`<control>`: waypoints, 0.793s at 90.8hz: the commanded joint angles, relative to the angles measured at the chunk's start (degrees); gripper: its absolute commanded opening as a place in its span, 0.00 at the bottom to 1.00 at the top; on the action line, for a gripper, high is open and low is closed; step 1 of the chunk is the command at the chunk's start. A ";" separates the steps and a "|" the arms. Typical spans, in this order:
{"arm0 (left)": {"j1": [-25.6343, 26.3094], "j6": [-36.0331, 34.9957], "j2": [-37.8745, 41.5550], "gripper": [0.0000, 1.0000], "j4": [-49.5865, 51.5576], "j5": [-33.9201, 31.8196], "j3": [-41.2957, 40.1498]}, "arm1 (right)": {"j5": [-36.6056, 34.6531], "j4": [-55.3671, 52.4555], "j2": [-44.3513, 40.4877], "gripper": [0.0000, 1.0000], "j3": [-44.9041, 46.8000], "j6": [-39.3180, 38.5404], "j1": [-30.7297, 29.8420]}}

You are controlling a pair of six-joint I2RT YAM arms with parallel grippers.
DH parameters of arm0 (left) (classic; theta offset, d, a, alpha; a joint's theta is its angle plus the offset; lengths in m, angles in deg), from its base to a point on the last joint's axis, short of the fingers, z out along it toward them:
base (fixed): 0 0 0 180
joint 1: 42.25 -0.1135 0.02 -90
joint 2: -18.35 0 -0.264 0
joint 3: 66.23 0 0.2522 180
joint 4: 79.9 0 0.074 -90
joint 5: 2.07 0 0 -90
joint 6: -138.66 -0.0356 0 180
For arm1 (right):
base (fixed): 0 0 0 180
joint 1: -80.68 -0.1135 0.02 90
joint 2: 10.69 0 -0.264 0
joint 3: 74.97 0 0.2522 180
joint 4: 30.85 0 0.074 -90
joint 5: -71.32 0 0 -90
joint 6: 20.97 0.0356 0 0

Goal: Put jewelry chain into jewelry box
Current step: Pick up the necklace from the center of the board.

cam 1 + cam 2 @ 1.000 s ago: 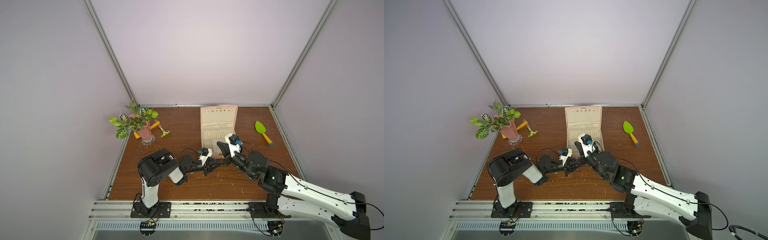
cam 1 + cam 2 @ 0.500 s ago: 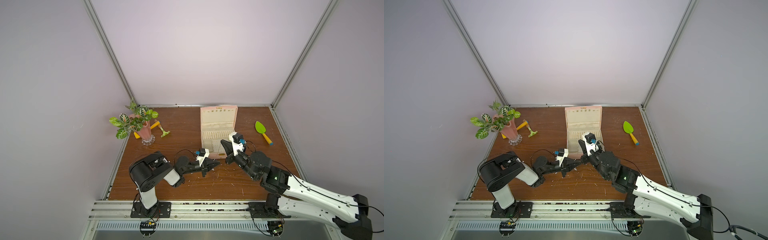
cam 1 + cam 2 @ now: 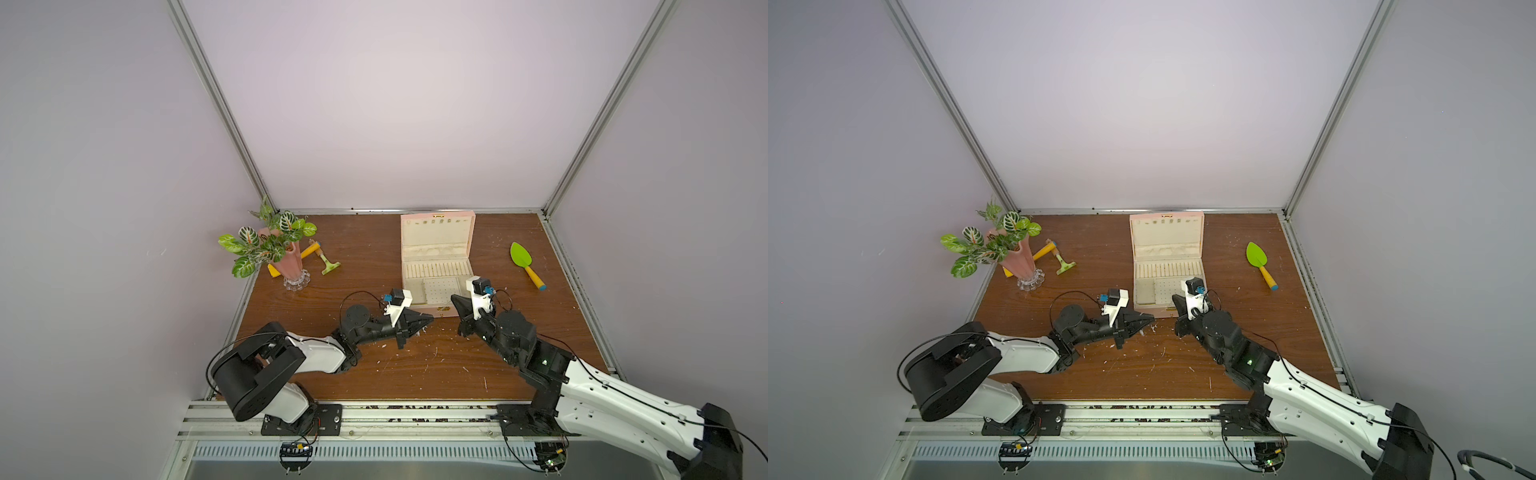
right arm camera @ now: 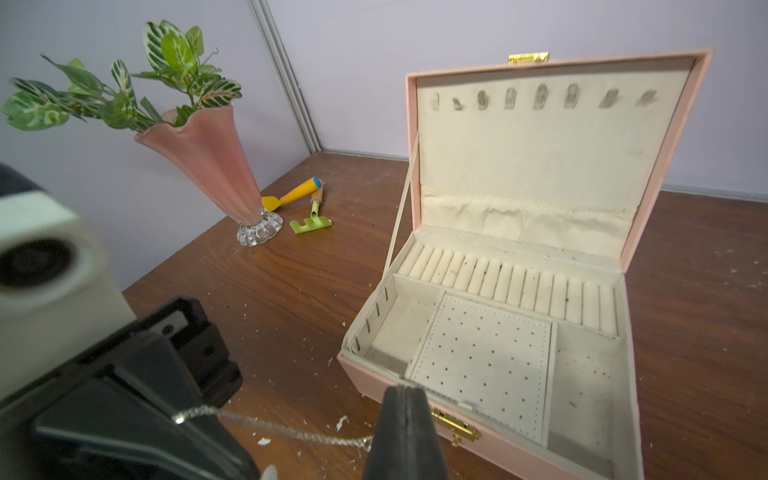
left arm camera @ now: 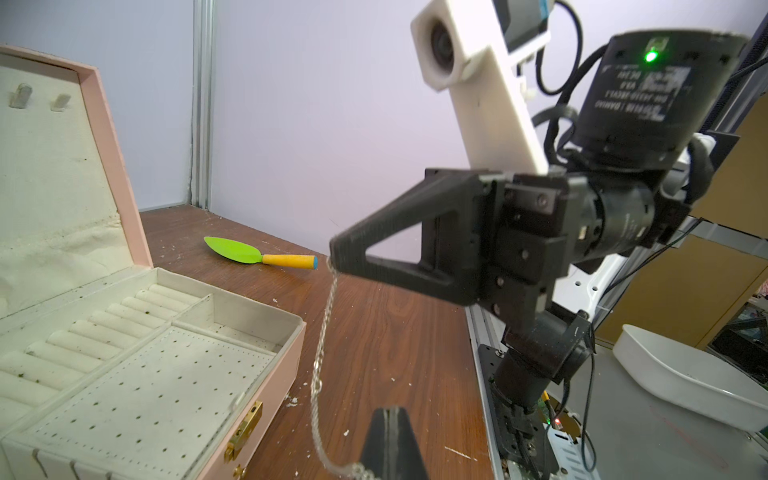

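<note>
Now: left gripper and right gripper both clamped shut, each pinching end of jewelry chain, strung between them just before open jewelry box front. Motor label inverted, unreadable.

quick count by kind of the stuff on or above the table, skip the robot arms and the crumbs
jewelry box: 1
chain: 1
vase with plant: 1
toy garden tools: 3 (green trowel, green rake, yellow shovel)
total: 6
</note>
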 commanded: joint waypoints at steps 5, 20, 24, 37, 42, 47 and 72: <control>-0.70 -3.69 5.50 0.00 15.44 -0.58 3.56 | 5.73 9.87 -0.68 0.00 5.09 5.95 0.49; -0.70 -7.96 8.98 0.00 31.45 -1.98 8.22 | 10.52 20.08 1.54 0.00 11.60 8.23 0.58; -0.70 -8.67 9.25 0.00 34.18 -1.95 8.98 | 11.77 22.91 2.85 0.00 12.85 8.71 0.59; -0.70 -9.98 9.22 0.00 39.27 -1.14 10.65 | 15.65 29.50 7.37 0.00 15.55 9.29 0.59; -0.70 -10.29 9.22 0.00 39.67 -0.76 10.85 | 16.21 30.21 9.04 0.00 15.98 9.25 0.58; -0.70 -10.83 9.15 0.00 40.32 -0.72 11.21 | 15.89 31.41 10.29 0.01 16.83 9.34 0.59; -0.77 -14.46 7.77 0.00 46.20 -0.29 13.57 | 12.99 29.09 10.49 0.34 18.06 7.64 0.59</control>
